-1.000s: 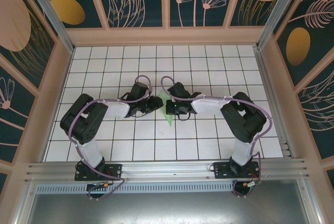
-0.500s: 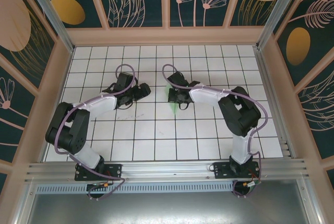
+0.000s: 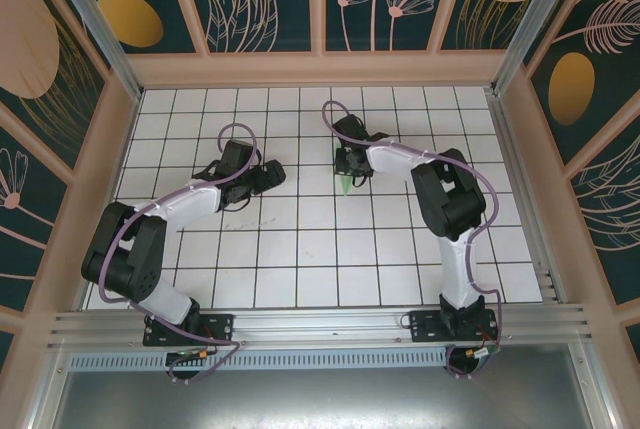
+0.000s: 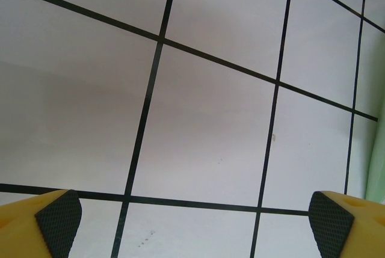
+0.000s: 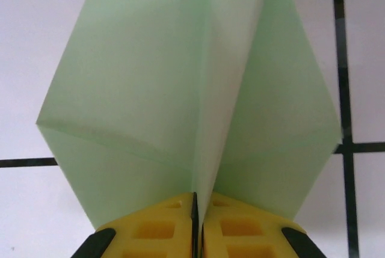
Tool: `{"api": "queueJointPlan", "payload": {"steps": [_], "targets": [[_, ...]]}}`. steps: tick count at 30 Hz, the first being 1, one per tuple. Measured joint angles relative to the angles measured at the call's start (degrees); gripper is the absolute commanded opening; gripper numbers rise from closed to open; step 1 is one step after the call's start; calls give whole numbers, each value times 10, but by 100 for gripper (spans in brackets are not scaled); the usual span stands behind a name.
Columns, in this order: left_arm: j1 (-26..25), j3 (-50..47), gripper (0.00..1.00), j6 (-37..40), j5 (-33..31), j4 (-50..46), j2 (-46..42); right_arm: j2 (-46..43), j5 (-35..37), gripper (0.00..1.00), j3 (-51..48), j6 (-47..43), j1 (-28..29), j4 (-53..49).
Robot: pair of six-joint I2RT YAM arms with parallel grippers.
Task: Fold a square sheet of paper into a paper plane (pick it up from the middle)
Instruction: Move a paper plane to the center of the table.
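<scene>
the paper plane [image 5: 180, 89] is being clamped at its centre crease by the right gripper [image 5: 197, 213], its length running straight out ahead, over the grid table [image 3: 300, 249]; the left gripper [image 4: 194, 217], jaws spread and empty, is being held well apart leftward.

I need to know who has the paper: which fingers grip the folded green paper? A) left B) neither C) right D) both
C: the right fingers are pinched shut on the folded paper at its crease, while the left fingers stand wide apart over the table, nothing between them.
</scene>
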Motion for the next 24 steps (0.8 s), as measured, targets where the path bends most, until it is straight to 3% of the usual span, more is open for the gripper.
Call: {"api": "queueJointPlan", "payload": {"steps": [13,18,24], "targets": [[2,1,99,8,-1,-1,0,23,-2,18,26,8,0,-13],[11,28,98,12,-19,-13,2,21,-2,33,33,16,0,-20],[31,106,99,36,-89,-16,5,-38,8,55,34,21,0,-41]]}}
